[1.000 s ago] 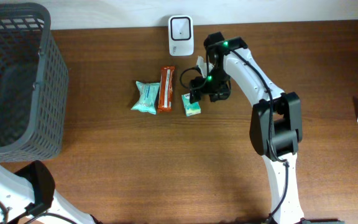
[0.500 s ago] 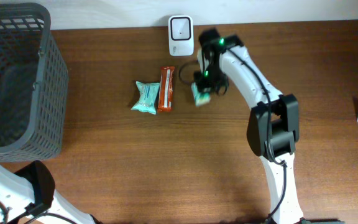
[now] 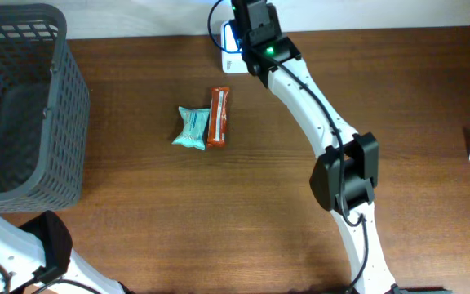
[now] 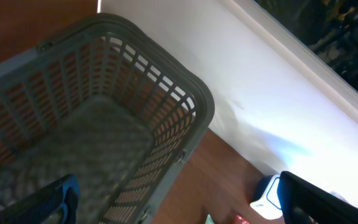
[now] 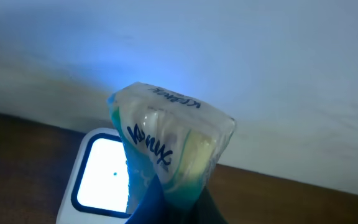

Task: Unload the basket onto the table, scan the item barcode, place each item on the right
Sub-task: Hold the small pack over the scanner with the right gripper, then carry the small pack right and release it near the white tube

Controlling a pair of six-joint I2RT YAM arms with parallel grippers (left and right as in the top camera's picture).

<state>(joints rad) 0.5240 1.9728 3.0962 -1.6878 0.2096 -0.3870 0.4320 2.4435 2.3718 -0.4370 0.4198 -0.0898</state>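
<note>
The right gripper [image 5: 173,208] is clenched on the lower end of a tissue pack [image 5: 169,146], holding it upright in the air just above and in front of the lit scanner [image 5: 98,174] at the table's [image 3: 219,212] far edge by the wall. A teal packet [image 3: 192,127] and an orange bar [image 3: 219,116] lie touching side by side nearer mid-table. The left gripper [image 4: 182,202] hangs spread wide, grasping nothing, above the grey basket [image 4: 166,74], whose mesh floor shows.
</note>
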